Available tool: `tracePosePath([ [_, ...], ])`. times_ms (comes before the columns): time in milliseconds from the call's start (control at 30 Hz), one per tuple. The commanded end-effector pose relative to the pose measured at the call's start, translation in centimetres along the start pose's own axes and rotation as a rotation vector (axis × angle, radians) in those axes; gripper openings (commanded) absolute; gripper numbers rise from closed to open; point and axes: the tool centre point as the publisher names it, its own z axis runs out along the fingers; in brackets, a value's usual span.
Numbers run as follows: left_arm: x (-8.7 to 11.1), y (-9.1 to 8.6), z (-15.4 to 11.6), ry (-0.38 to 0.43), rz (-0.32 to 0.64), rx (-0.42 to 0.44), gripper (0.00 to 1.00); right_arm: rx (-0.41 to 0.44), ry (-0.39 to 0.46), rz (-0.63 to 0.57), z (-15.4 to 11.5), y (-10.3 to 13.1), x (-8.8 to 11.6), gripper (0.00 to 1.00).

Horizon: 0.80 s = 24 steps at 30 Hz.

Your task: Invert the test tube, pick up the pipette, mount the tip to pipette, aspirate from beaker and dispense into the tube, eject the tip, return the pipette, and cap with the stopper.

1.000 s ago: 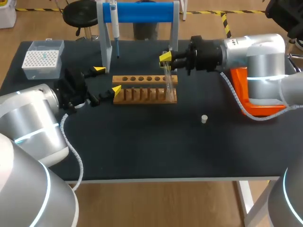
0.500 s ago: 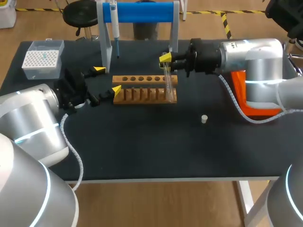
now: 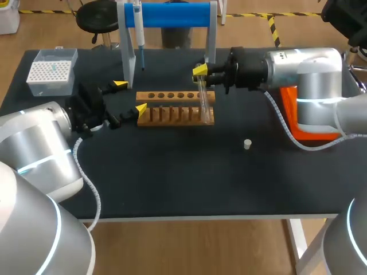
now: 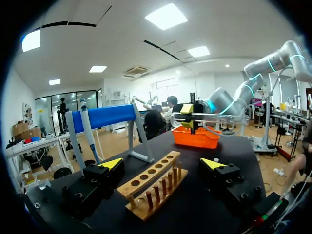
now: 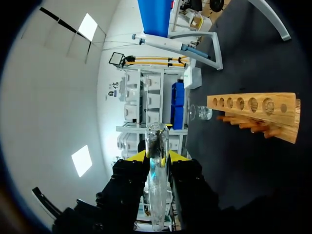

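- Black table [image 3: 172, 172] carries a wooden rack [image 3: 172, 116]
- Right gripper [image 3: 200, 71] clamps the test tube [image 3: 203, 102], near upright, at the rack's right end
- Left gripper [image 3: 130, 96] gapes wide beside the rack's left end

A black worktop [image 3: 172, 177] stands on a pale wood floor [image 3: 189, 246] marked with yellow-and-black tape [image 3: 273, 27], with a round black stool [image 3: 97, 16] just behind it. Overhead, square light panels [image 4: 166, 16] glow in a white ceiling [image 4: 97, 34], with glazed partitions [image 4: 73, 105] at the room's far end. White shelving units [image 5: 146, 102] holding blue bins [image 5: 178, 105] stand beyond the worktop.
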Motion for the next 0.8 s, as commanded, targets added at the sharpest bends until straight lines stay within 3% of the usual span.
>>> tracePosePath([
  [33,0.17,0.00,0.04,-0.006,0.000,-0.001,1.00,-0.002,-0.004,0.008,-0.07,-0.15,0.11,0.00],
  [367,0.17,0.00,0.04,-0.006,0.000,-0.001,1.00,0.007,0.013,0.074,-0.11,-0.11,-0.06,0.00],
  [800,0.17,0.00,0.04,-0.006,0.000,-0.001,1.00,0.001,0.003,0.066,-0.17,-0.08,-0.12,0.00],
])
